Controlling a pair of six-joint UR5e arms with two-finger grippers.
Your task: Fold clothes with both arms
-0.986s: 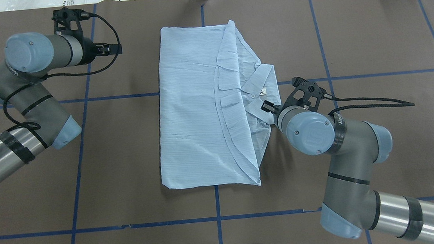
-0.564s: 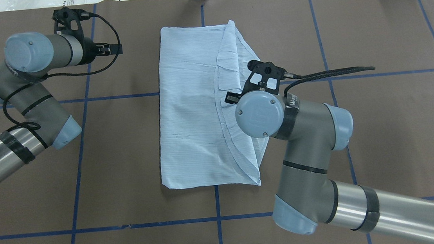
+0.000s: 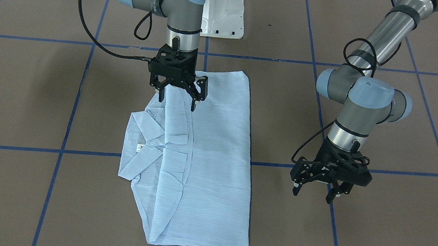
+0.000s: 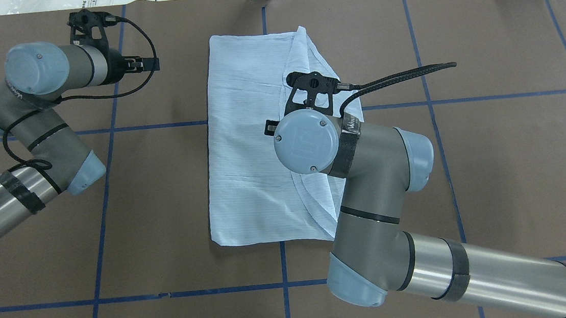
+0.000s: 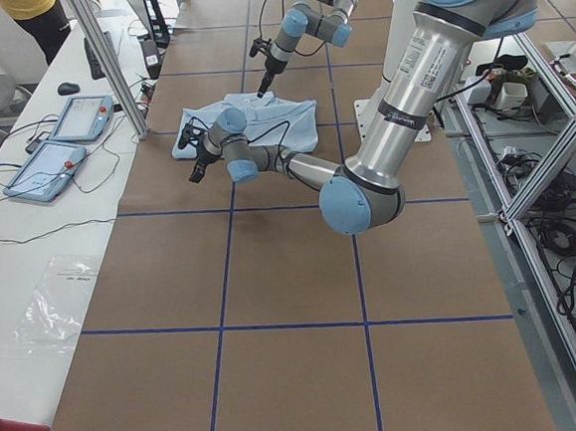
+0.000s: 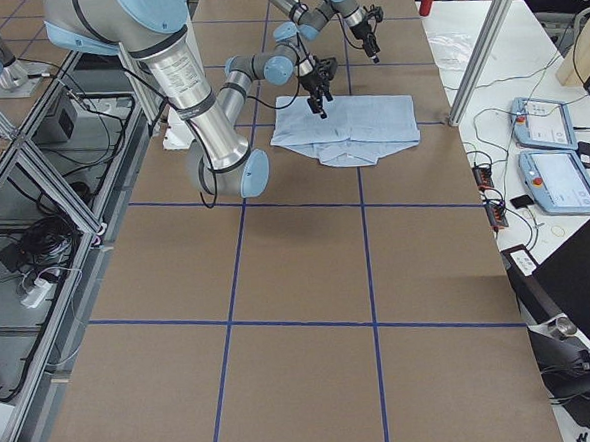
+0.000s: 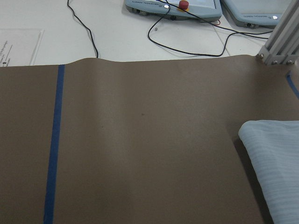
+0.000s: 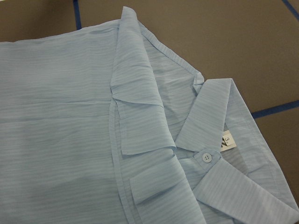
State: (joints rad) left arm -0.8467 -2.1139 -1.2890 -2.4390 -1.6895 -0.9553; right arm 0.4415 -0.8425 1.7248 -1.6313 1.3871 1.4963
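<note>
The shirt lies flat in the middle of the bench, already narrowed to a long rectangle. One front panel is turned over the body, and the collar pokes out on the robot's right side with its neck label and a white button showing. We judge the cloth thin, light and limp. It should sag wherever it is unsupported, drag on the paper-covered bench and lose its creases if pulled unevenly. The best holds look like the doubled edges and corners at the short ends, pinched through all layers and one end to each arm; the collar band seems the only stiffer part.

The right pincer hangs over the middle of the shirt's length, jaws apart well above the cloth and gripping nothing. The left pincer hovers over bare bench beside the shirt, also spread and empty.
</note>
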